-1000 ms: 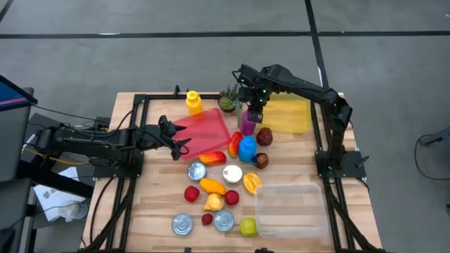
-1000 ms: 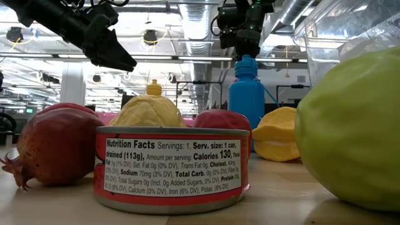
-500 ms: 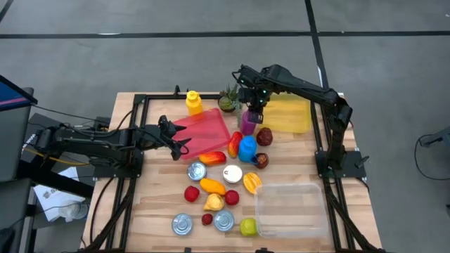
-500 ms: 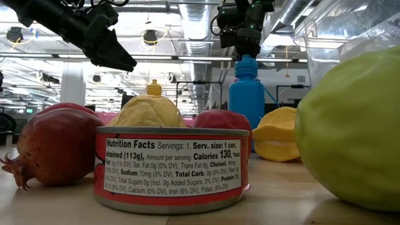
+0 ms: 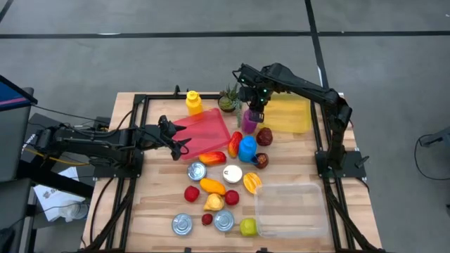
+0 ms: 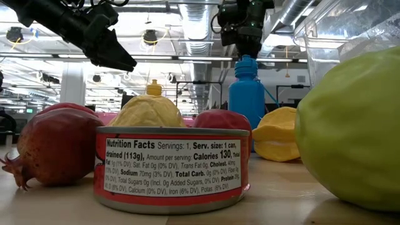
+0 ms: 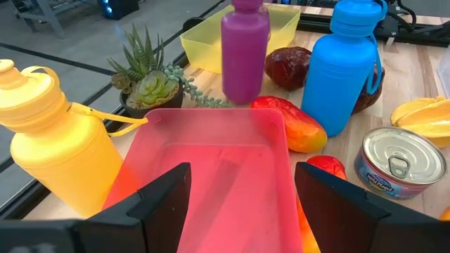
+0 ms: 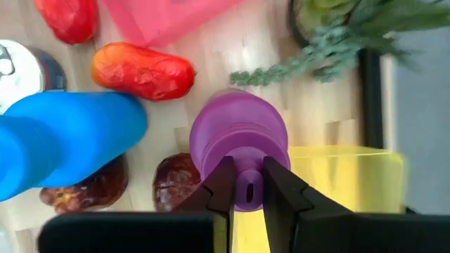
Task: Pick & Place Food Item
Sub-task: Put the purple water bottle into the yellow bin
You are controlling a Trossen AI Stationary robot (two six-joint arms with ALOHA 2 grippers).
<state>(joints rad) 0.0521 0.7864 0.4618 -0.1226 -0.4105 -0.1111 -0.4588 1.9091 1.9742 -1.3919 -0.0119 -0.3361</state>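
My right gripper (image 5: pixel 254 104) points down at the far middle of the table. It is shut on the top of a purple bottle (image 5: pixel 249 121), which also shows in the left wrist view (image 7: pixel 245 49) and the right wrist view (image 8: pixel 239 133). Beside it stand a blue bottle (image 5: pixel 247 149), a red-orange mango (image 8: pixel 140 70) and dark red fruits (image 5: pixel 264 136). My left gripper (image 5: pixel 181 144) hangs open over the near left corner of the pink tray (image 5: pixel 204 130) and touches nothing. My right gripper pinches the small loop on the purple bottle's cap (image 8: pixel 246 191) between its two fingers (image 8: pixel 223 183). The fingers come from above and point down. The bottle hangs upright below them; in the left wrist view its base (image 7: pixel 242 95) looks clear of the table.
A yellow bin (image 5: pixel 288 116) lies just right of the purple bottle, with a potted succulent (image 5: pixel 228 100) and a yellow bottle (image 5: pixel 193 103) at the far edge. Cans, fruits and a starfruit crowd the table's middle. A clear container (image 5: pixel 292 207) sits at the near right.
The purple bottle has shifted a little toward the table's far edge beneath my right gripper, which has stayed almost in place. My left arm has kept still.
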